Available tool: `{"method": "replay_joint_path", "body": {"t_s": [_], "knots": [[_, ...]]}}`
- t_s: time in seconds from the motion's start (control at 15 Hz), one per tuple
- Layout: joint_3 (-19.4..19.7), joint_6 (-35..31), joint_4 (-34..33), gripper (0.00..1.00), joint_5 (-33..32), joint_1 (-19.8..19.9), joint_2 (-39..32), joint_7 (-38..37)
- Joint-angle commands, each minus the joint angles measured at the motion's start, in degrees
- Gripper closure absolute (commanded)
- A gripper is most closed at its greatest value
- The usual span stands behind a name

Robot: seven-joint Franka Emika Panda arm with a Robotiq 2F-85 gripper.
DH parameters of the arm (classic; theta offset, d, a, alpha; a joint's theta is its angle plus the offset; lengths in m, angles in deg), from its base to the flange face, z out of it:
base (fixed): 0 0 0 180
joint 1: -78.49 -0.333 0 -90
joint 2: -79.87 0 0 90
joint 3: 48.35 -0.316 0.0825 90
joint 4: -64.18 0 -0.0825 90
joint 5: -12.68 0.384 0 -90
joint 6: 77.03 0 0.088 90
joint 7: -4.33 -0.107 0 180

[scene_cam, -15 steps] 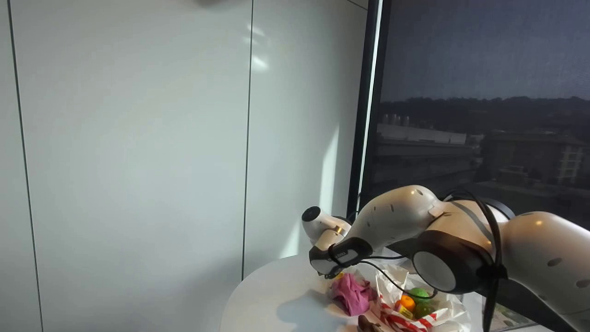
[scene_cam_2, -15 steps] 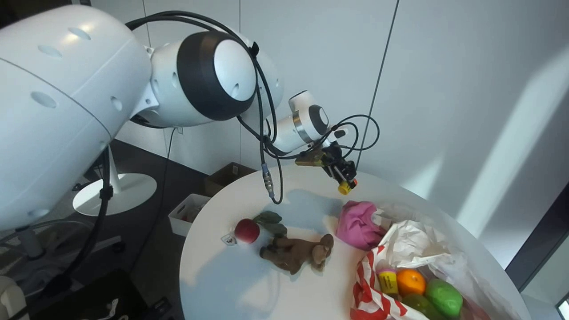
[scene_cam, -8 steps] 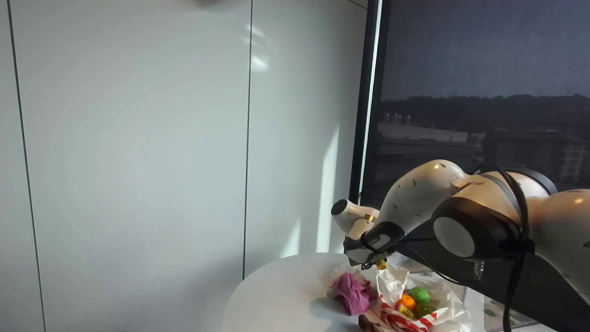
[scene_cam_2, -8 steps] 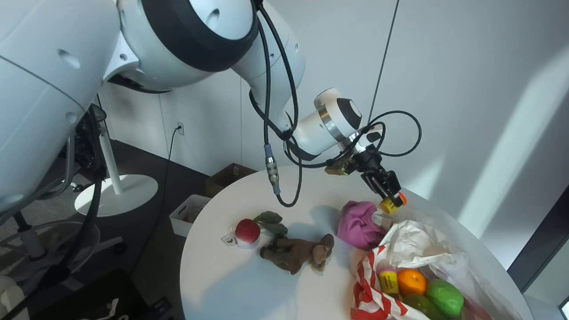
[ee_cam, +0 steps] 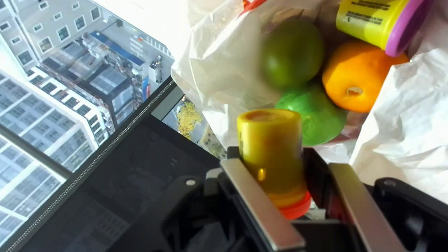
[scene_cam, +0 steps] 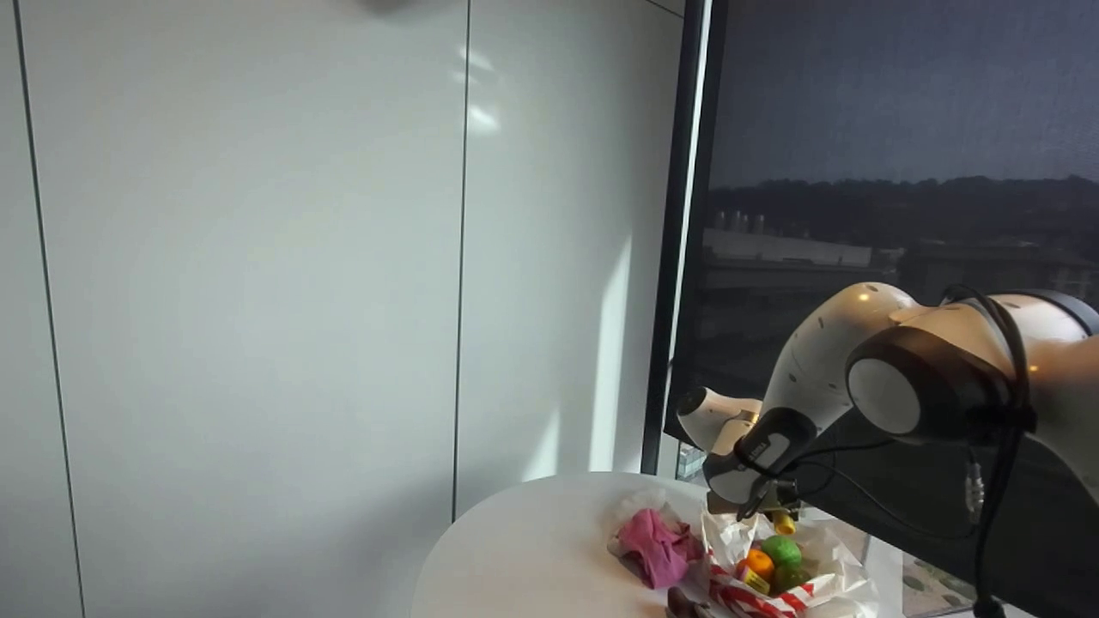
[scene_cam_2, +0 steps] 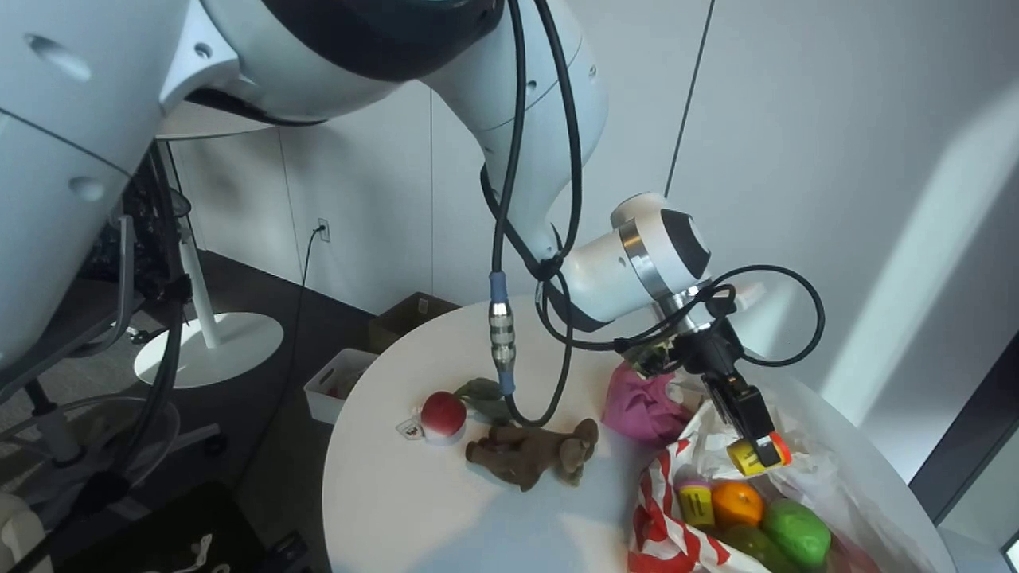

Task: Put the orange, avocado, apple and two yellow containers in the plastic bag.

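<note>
My gripper (ee_cam: pixel 272 154) is shut on a yellow container (ee_cam: pixel 273 140), held tilted with its red lid slightly higher than its base. In an exterior view that container (scene_cam_2: pixel 745 459) hangs tilted above the plastic bag (scene_cam_2: pixel 654 509), a white bag with red stripes lying open. Inside the bag rests the other yellow container (scene_cam_2: pixel 696 505), which has a purple lid. Beside it lie the orange (scene_cam_2: pixel 736 504), a bright green fruit (scene_cam_2: pixel 796 533) that looks like the apple, and the darker avocado (ee_cam: pixel 294 52). The wrist view shows all of these past the held container.
A crumpled pink cloth (scene_cam_2: pixel 643 406) touches the bag's side. Farther along the round white table (scene_cam_2: pixel 382 477) lie a brown plush animal (scene_cam_2: pixel 533 454) and a round red thing (scene_cam_2: pixel 443 414) with leaves. A dark window blind (ee_cam: pixel 140 196) stands close to the bag.
The arm has swung toward the bag, carrying the held container from beyond the pink cloth to above the bag. Lately it has also come lower. The bag's contents have not moved.
</note>
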Motion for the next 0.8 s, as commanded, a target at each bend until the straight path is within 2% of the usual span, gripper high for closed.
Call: {"method": "replay_joint_path", "body": {"t_s": [0.0, 0.27, 0.73], "knots": [[-3.2, -2.9, 2.4, 0.75, -2.5, 4.2, 1.1, -6.4], [-4.9, -4.7, 1.1, 0.75, -2.4, 6.8, -2.3, -10.8], [-4.5, -5.9, -1.9, 0.74, -4.1, 7.3, -6.3, -17.9]]}}
